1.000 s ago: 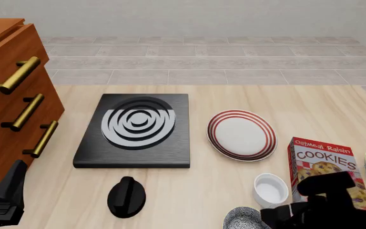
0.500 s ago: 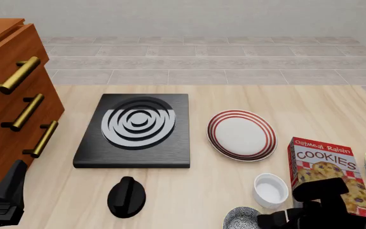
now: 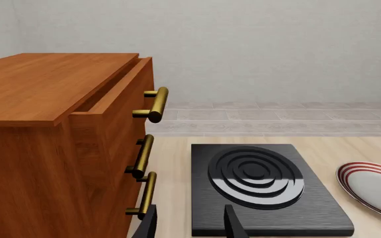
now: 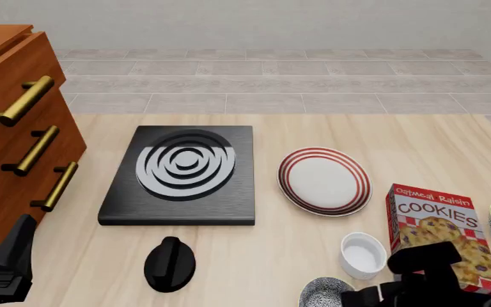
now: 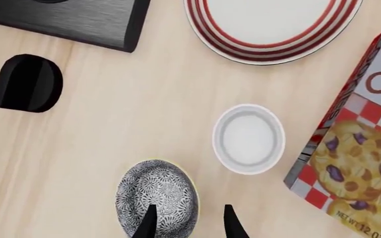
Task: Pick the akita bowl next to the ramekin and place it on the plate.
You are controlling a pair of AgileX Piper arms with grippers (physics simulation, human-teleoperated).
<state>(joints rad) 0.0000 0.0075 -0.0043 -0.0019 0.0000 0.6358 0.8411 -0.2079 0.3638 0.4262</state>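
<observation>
Right gripper (image 5: 187,223) hangs open over the akita bowl (image 5: 156,198), with one finger above the bowl's rim and the other just outside it, holding nothing. Left gripper (image 3: 190,223) is open too and waits near the wooden drawers (image 3: 58,148). Big things first: the pale wood table (image 4: 314,128), a grey tiled floor (image 4: 271,77) behind it and a plain wall, then the black stove plate (image 4: 181,176), the cookie box (image 4: 442,227), the plate (image 4: 324,181), and the little white ramekin (image 4: 363,254). The bowl sits on the table just beside the ramekin, so I think nothing is done yet: grabbing, lifting and moving to the plate are all left.
</observation>
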